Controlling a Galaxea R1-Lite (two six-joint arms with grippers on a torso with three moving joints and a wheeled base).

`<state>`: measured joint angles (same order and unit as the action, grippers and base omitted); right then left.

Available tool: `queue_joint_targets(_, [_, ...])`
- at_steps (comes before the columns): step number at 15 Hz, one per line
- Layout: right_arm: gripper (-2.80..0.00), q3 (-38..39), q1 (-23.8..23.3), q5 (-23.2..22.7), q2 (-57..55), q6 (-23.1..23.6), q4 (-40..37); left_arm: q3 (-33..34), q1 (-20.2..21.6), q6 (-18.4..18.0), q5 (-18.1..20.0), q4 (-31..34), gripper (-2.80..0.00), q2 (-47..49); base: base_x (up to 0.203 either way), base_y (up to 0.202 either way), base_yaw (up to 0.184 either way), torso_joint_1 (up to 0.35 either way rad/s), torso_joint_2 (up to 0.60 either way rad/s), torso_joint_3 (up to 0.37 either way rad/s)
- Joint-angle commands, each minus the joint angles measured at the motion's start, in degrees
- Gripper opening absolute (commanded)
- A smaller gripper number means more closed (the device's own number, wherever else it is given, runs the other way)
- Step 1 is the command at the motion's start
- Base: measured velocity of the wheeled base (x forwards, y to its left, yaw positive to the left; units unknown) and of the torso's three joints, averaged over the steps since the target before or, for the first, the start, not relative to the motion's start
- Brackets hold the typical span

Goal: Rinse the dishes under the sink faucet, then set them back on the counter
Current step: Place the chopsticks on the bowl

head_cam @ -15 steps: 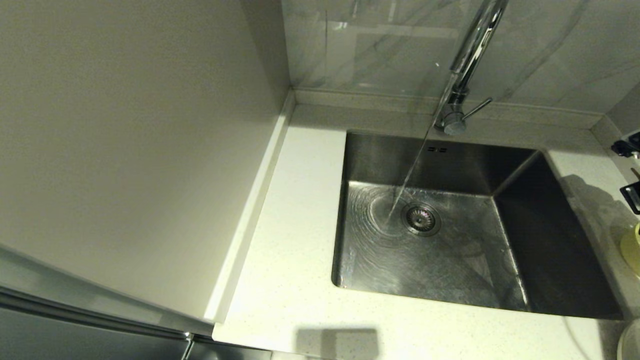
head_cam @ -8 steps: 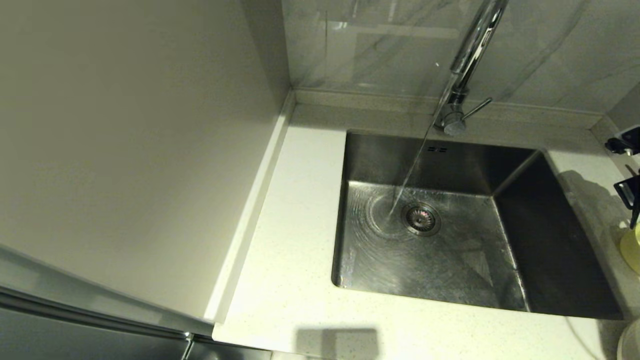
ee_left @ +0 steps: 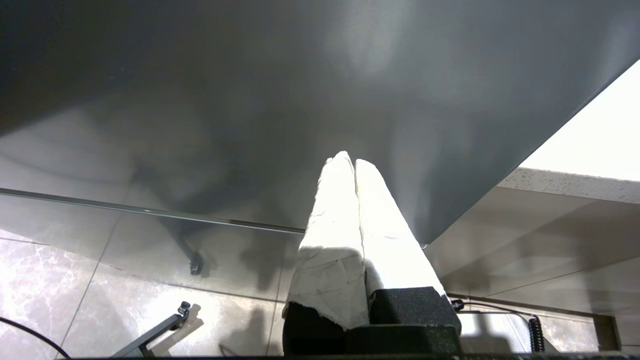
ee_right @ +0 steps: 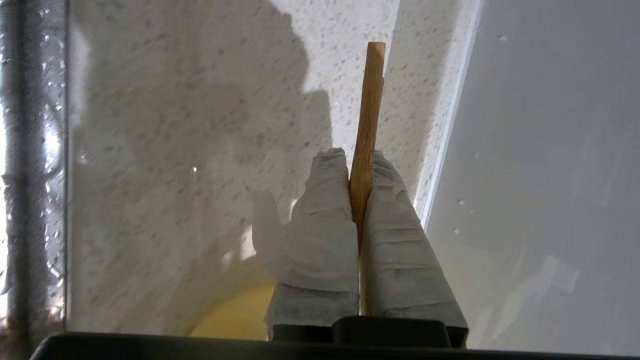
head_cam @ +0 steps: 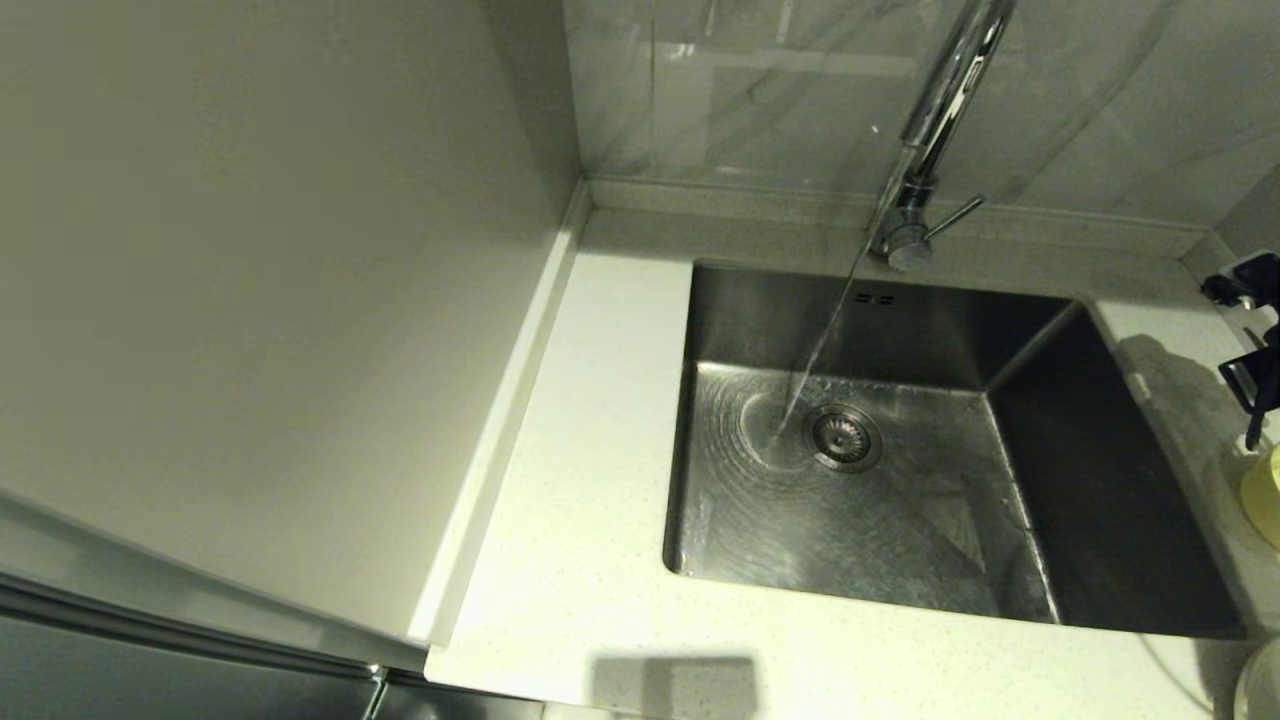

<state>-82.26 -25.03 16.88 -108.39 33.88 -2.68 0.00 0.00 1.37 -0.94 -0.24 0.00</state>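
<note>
Water streams from the chrome sink faucet (head_cam: 945, 90) into the steel sink (head_cam: 900, 530), landing beside the drain strainer (head_cam: 843, 437). My right gripper (ee_right: 357, 155) is shut on the brown wooden chopsticks (ee_right: 369, 100), which stick out past its wrapped fingers (ee_right: 325, 220) above the speckled counter (ee_right: 200, 125). In the head view only dark parts of that right arm (head_cam: 1256, 375) show at the right edge, right of the sink. The pale yellow-green bowl (head_cam: 1264, 495) sits on the counter just below it. A sliver of the plate (head_cam: 1262, 685) shows at the bottom right corner. My left gripper (ee_left: 350, 161) is shut and empty, low beside the cabinet.
A tall pale panel (head_cam: 250, 300) walls off the counter (head_cam: 590, 480) on the left. A grey marbled wall (head_cam: 760, 90) rises behind the faucet, whose side lever (head_cam: 955, 215) points right. The sink's rim (ee_right: 30, 150) lies beside the held chopsticks.
The dark parts of my right arm have shifted slightly left, towards the sink, at the head view's right edge. The water keeps running as before.
</note>
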Motion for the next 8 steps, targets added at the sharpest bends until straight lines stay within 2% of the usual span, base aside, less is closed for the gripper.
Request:
queue_joint_targets(1, [-2.8,-0.8,-0.1,0.2,-0.9,0.2,0.0,0.0,0.0,0.0,0.0,0.0,-2.8,-0.1,0.0,0.0,0.0,0.0,0.0,0.0])
queue_joint_targets(7, [-2.8,-1.1,-0.4,0.2,-1.7,0.2,0.0,0.0,0.0,0.0,0.0,0.0,-2.8,-0.1,0.0,0.0,0.0,0.0,0.0,0.0])
queue_joint_targets(8, [-1.24,-1.1,-0.4,0.2,-1.7,0.2,0.0,0.0,0.0,0.0,0.0,0.0,-2.8,-0.1,0.0,0.0,0.0,0.0,0.0,0.0])
